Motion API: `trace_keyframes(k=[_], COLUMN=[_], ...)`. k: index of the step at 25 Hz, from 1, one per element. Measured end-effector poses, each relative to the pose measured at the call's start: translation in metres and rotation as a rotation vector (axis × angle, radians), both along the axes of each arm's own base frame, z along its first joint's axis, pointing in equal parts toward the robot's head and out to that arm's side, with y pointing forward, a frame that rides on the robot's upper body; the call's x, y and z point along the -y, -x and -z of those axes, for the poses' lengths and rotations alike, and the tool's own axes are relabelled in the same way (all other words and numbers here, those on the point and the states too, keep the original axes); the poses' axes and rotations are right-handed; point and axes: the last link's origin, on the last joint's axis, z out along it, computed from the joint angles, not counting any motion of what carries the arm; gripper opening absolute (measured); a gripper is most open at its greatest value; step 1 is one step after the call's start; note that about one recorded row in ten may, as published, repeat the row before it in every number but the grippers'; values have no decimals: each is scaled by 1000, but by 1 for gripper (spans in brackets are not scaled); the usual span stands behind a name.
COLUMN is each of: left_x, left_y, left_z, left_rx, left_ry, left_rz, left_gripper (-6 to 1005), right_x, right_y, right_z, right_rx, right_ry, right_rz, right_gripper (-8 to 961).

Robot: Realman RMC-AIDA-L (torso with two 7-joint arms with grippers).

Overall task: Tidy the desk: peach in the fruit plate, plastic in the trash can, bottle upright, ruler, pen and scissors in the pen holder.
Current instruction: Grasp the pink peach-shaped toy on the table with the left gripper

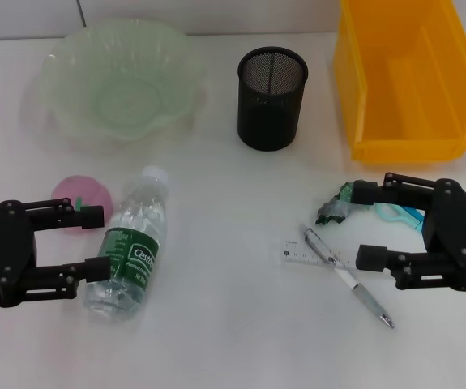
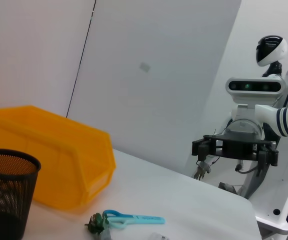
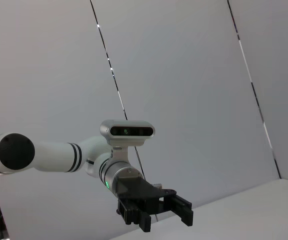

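Note:
A clear bottle (image 1: 131, 243) with a green label lies on its side, cap pointing away from me. The pink peach (image 1: 81, 193) rests just left of it. My left gripper (image 1: 95, 241) is open beside the bottle's label, one finger near the peach. A crumpled plastic scrap (image 1: 338, 209), blue scissors (image 1: 399, 215), a ruler (image 1: 309, 254) and a pen (image 1: 348, 277) lie at the right. My right gripper (image 1: 366, 227) is open there, its far finger over the plastic and scissors. The black mesh pen holder (image 1: 271, 97), pale green fruit plate (image 1: 62, 69) and yellow trash can (image 1: 362, 89) stand at the back.
The left wrist view shows the trash can (image 2: 48, 160), pen holder (image 2: 3, 200), scissors (image 2: 133, 219), plastic (image 2: 94, 223) and the right gripper (image 2: 235, 150) farther off. The right wrist view shows the left gripper (image 3: 156, 212) against a grey wall.

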Motion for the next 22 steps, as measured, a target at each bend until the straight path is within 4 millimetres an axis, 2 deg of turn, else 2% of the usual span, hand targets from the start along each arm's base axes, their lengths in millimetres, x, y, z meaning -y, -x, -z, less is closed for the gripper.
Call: trace_keyframes(k=[15, 20, 22], left_x=[-1, -7, -14], left_y=[-3, -5, -10], left_z=[1, -14, -29], left_rx=[11, -41, -110], left_ry=[-2, -7, -24], left_rz=[5, -26, -52], left_gripper=[785, 783, 783], right_x=[-2, -3, -3], right_y=[-1, -1, -2], right_z=[1, 1, 1], right_rx=[4, 7, 7], right_ry=[-6, -12, -12], right_rz=[11, 18, 21], right_gripper=[833, 834, 834])
